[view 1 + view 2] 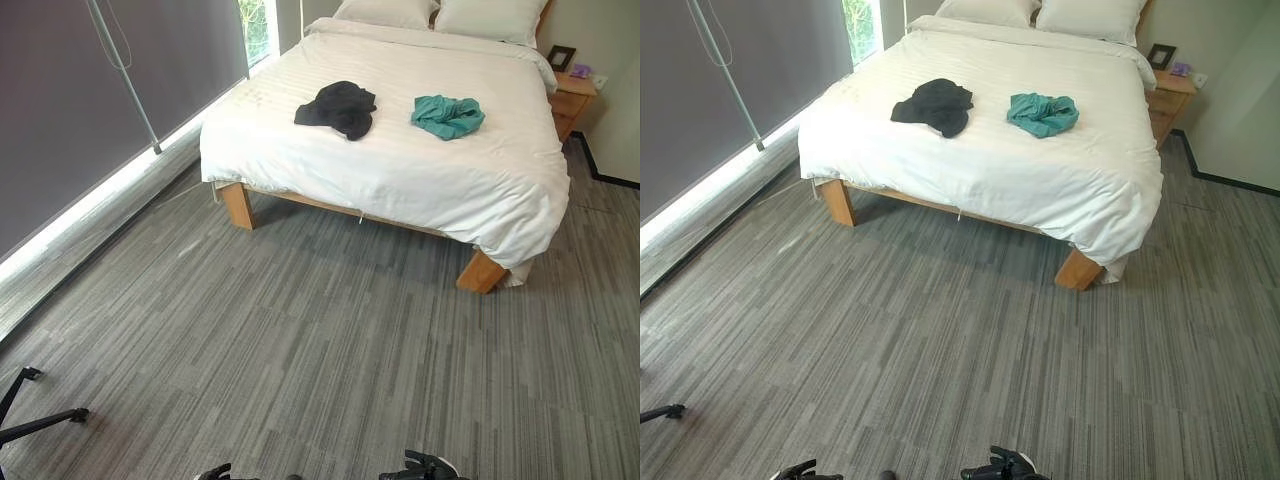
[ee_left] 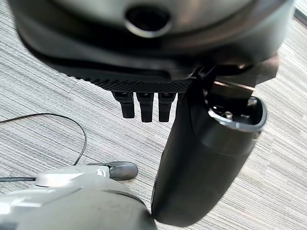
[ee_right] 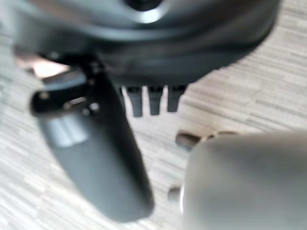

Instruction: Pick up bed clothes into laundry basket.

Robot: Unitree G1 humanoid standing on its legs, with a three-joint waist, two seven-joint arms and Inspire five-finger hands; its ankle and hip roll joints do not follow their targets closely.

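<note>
A crumpled black garment (image 1: pixel 338 108) lies on the white bed (image 1: pixel 400 170), left of its middle. A bunched teal garment (image 1: pixel 448 116) lies a little to its right, apart from it. The bed stands well ahead of me across the carpet. My left hand (image 2: pixel 144 106) hangs over the floor in the left wrist view, fingers straight and thumb (image 2: pixel 201 163) relaxed, holding nothing. In the right wrist view, my right hand (image 3: pixel 152 103) hangs the same way, its thumb (image 3: pixel 96 158) out and nothing in it.
Two pillows (image 1: pixel 440 15) lie at the bed's head. A wooden nightstand (image 1: pixel 572 100) with a picture frame stands at its right. A grey blind and a window (image 1: pixel 110 110) line the left wall. A black wheeled chair base stands lower left. Grey carpet (image 1: pixel 330 340) stretches to the bed.
</note>
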